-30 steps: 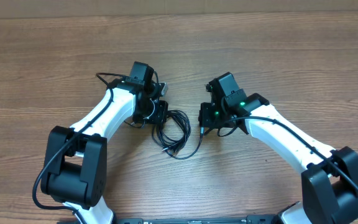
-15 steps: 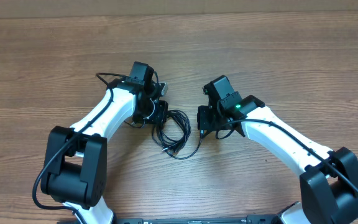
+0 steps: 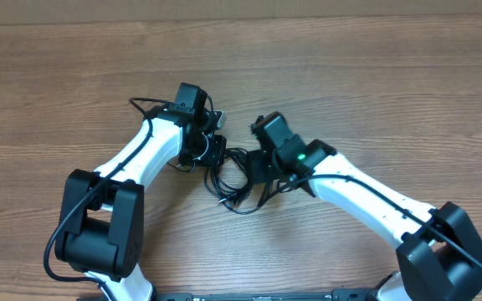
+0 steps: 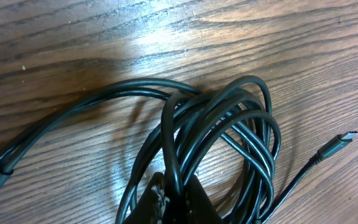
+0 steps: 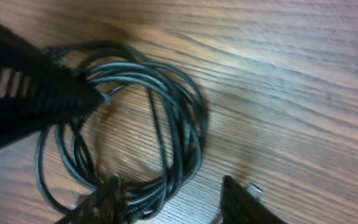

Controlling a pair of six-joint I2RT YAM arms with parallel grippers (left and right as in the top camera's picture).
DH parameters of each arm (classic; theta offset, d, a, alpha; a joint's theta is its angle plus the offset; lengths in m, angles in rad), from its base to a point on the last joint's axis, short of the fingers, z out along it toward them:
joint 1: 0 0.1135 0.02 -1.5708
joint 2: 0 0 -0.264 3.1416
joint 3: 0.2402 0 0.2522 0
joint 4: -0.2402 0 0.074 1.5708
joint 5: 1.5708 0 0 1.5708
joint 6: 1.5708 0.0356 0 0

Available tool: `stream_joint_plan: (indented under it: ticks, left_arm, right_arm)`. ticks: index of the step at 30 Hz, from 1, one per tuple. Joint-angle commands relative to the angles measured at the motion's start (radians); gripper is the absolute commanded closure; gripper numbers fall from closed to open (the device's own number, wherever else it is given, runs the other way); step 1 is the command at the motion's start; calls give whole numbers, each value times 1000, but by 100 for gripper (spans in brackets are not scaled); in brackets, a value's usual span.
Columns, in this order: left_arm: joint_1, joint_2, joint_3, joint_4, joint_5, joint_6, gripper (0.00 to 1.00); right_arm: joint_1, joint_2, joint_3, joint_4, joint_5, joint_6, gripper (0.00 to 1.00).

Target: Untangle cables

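Observation:
The cables [image 3: 238,184] are thin black cords bunched in a coil on the wooden table between my two arms. In the left wrist view the coil [image 4: 229,124] fills the middle, with one plug end [image 4: 347,137] lying free at the right. My left gripper [image 3: 214,155] is shut on a strand at the coil's left side [image 4: 176,190]. My right gripper [image 3: 256,171] is open over the coil's right side. In the right wrist view its fingers [image 5: 173,190] straddle the coil's edge [image 5: 166,118], and a small plug [image 5: 253,188] lies by the right finger.
The table [image 3: 408,92] is bare wood around the coil. The left gripper shows as a dark shape [image 5: 30,99] at the upper left of the right wrist view, close to the coil. A thicker black arm cable [image 3: 141,104] loops behind the left wrist.
My right arm has moved left, from beside the coil to over its right side, now open. The left arm and the coil have not visibly moved.

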Motion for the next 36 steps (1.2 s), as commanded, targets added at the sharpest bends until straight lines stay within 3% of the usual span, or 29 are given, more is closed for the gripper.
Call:
stream_joint_plan:
  ticks: [1, 12, 30, 36]
  left_arm:
    - [-5, 13, 17, 2, -6, -11, 96]
    - [-5, 13, 17, 1, -23, -11, 96]
    - [-5, 13, 17, 1, -23, -19, 96]
    - [-5, 13, 17, 1, -23, -19, 96]
  right_arm:
    - [37, -2, -11, 47, 92, -22, 64]
    - [111, 138, -11, 105, 93, -21, 66]
    - [112, 198, -12, 145, 145, -10, 67]
    - [112, 205, -20, 170, 145, -10, 75]
